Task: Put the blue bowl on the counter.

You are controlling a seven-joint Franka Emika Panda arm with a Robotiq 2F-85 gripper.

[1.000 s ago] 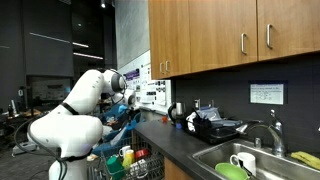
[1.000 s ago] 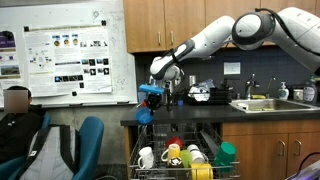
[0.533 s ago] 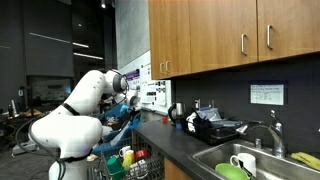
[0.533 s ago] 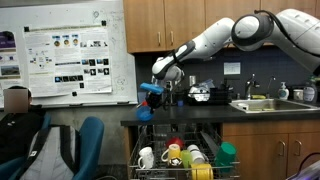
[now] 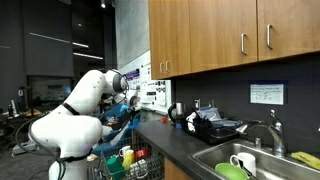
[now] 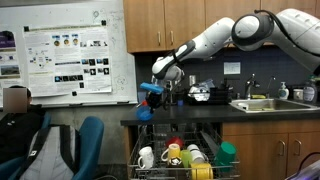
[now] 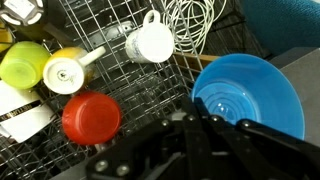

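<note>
Although almost nothing shifts over the last half second, the claw has drifted a touch sideways compared with a second ago, and it now hangs nearly still. It is pinching the blue bowl by its near rim. In the wrist view the dark jaws come together on that edge, and the bowl juts out ahead of the claw, open side toward the camera and empty.

Directly below the claw lies the wire dish rack, pulled out and loaded. A white mug sits farthest ahead of the claw. A yellow cup and a red cup lie off to the side opposite the bowl. None of them touches the bowl, which is held in the air well clear of the wires.

In an exterior view the surface, a long dark worktop, starts just beside the claw at roughly the same height. It runs away from the claw toward the sink. The bowl seems to hover at the very end of that worktop, not yet over it, though I cannot tell the overlap exactly from this angle.

I judge the lift out of the rack to be finished and the carry only begun. What remains is a short sideways move over the surface, a gentle lowering until the bowl's base rests flat, and then spreading the claw.
</note>
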